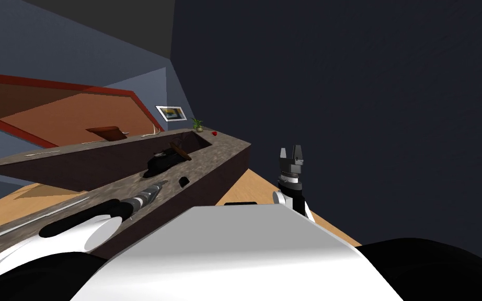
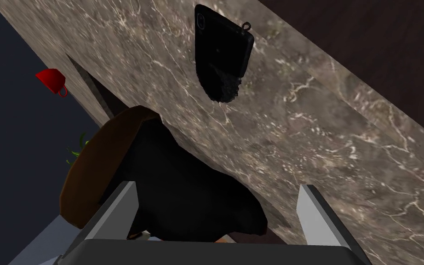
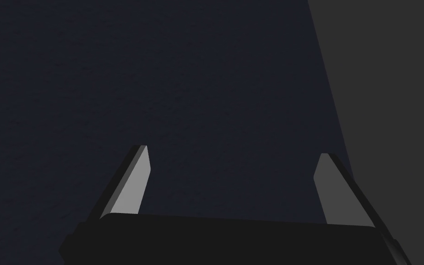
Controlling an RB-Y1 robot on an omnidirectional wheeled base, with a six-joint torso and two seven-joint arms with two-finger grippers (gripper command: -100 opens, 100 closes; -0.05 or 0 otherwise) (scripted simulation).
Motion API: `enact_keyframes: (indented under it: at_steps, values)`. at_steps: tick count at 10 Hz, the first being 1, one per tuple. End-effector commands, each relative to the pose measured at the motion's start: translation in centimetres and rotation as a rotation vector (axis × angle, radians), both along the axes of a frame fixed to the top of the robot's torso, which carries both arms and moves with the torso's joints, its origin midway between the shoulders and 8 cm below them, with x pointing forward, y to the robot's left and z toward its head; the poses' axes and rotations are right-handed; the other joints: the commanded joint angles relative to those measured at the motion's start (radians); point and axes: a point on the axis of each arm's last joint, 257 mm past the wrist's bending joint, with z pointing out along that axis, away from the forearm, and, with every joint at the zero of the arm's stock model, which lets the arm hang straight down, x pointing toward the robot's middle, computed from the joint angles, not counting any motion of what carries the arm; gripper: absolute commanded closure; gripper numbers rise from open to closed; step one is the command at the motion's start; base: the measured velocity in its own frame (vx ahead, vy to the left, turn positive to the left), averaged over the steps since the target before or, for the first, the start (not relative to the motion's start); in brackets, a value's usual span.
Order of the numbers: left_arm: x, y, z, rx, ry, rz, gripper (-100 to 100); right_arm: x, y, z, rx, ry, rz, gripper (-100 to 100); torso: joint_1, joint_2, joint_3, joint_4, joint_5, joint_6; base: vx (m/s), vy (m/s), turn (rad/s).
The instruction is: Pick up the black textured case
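The black textured case (image 2: 222, 55) lies flat on the brown marbled counter (image 2: 326, 138), a small loop at one corner. My left gripper (image 2: 220, 195) hovers over the counter, open, nothing between its fingers; the case lies ahead of the fingertips, a short way off. In the head view the case (image 1: 183, 182) sits near the counter's front edge, just beyond the left gripper (image 1: 159, 185). My right gripper (image 1: 291, 152) is raised beside the chest, open and empty, facing a dark wall.
A black bulky object (image 1: 162, 161) with a brown board (image 2: 98, 165) sits at the counter's inner edge, close under the left fingers. A red cup (image 1: 214, 134) and a small plant (image 1: 197, 124) stand at the counter's far corner. Wood floor (image 1: 245, 189) lies to the right.
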Motion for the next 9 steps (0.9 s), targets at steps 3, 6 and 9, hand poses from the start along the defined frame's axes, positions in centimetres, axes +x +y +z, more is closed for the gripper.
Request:
enact_keyframes:
  at_steps: [3, 6, 9]
  values:
    - [-1.5, -0.2, -1.9, -0.028, 0.13, -0.026, -100, 0.0, 0.0, 0.0, 0.0, 0.0, 0.0, 0, 0.0, -0.001, 0.0, 0.0, 0.0, 0.0, 0.076, 0.021, -0.047]
    - [-2.8, -0.5, -3.2, -0.05, 0.217, -0.035, -100, 0.0, 0.0, 0.0, 0.0, 0.0, 0.0, 0, 0.0, -0.001, -0.001, 0.0, 0.0, 0.0, 0.072, 0.017, -0.041]
    - [-4.4, -1.3, -4.6, -0.081, 0.33, -0.07, -100, 0.0, 0.0, 0.0, 0.0, 0.0, 0.0, 0, 0.0, 0.0, 0.0, 0.0, 0.0, 0.0, 0.074, 0.027, -0.039]
